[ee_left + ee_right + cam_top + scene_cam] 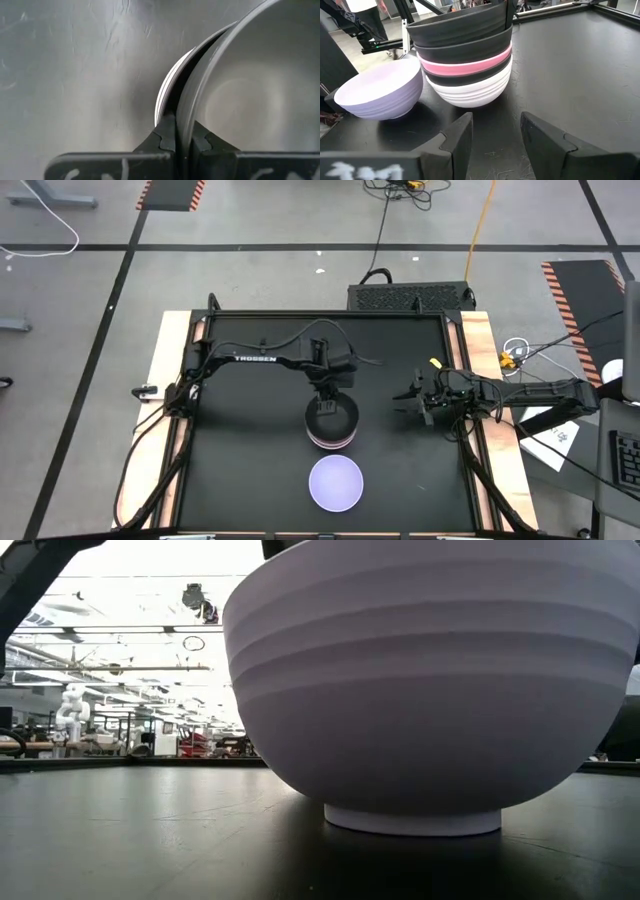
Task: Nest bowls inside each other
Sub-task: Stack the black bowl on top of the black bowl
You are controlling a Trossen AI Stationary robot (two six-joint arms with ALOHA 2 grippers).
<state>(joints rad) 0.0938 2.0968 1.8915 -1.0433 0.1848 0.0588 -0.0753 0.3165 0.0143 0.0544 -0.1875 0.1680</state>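
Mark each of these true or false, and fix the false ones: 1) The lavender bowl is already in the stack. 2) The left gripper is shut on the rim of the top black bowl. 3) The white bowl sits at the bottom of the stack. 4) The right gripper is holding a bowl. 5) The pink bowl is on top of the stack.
1) False. The lavender bowl stands alone on the table, beside the stack.
2) True. The left gripper pinches the top black bowl at its rim.
3) True. The white bowl is lowest.
4) False. The right gripper is open and empty, apart from the stack.
5) False. The pink bowl lies between black bowls.
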